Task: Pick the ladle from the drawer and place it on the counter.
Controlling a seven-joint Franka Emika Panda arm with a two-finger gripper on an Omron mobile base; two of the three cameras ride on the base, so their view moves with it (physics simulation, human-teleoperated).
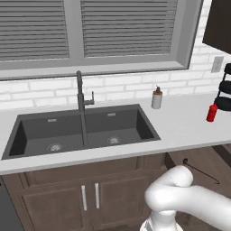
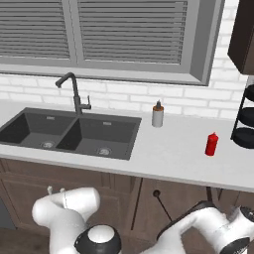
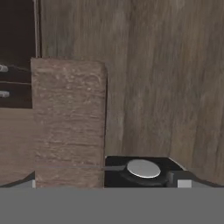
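1. End effector (image 3: 111,183) jaws stand wide apart: in the hand view only the two dark tips peek up at the bottom corners, and nothing is gripped between them.
2. From the right base view the white arm bends low toward the bottom right, and its far end is cut off by the picture's edge, so I cannot make out the fingers from there.
3. Close ahead of the hand is brown wood grain. A paler, rough wooden slab (image 3: 70,122) stands upright at the left, and I cannot tell which part of the cabinetry it is.
4. The drawer (image 1: 208,155) is pulled out under the counter (image 1: 180,126), right of the sink (image 1: 81,131). The arm's white elbow hides its near side in the left base view.
5. The ladle (image 1: 201,171) lies flat inside the drawer as a thin black line, its small round bowl toward the counter's edge. In the right base view its handle runs down behind the arm.
6. On the counter, a soap dispenser (image 1: 156,98) stands near the sink's right rim. The red bottle (image 1: 211,113) is further right, beside a black rack (image 1: 224,92) that is cut off at the frame edge.
7. Below the sink, the two-door cabinet (image 1: 90,196) shows silver bar handles.
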